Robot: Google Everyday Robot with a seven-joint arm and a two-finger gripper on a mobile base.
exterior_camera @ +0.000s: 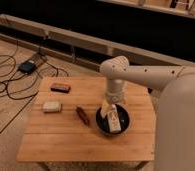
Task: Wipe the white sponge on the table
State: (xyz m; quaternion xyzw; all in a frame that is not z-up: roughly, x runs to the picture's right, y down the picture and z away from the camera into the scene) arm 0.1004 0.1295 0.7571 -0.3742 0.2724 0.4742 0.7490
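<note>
The white sponge point(52, 106) is a small cream block lying on the left part of the wooden slatted table point(61, 140). My gripper point(107, 107) hangs from the white arm point(141, 75) that reaches in from the right. It points down over the black bowl point(122, 126) on the right half of the table. The gripper is well to the right of the sponge and apart from it. A white labelled bottle point(112, 121) lies tilted in the bowl just below the gripper.
A dark block with an orange-red top point(60, 87) lies at the table's back left. A small brown object point(82, 114) lies between sponge and bowl. Cables and a dark box point(27, 66) lie on the floor at left. A low ledge point(86, 45) runs behind.
</note>
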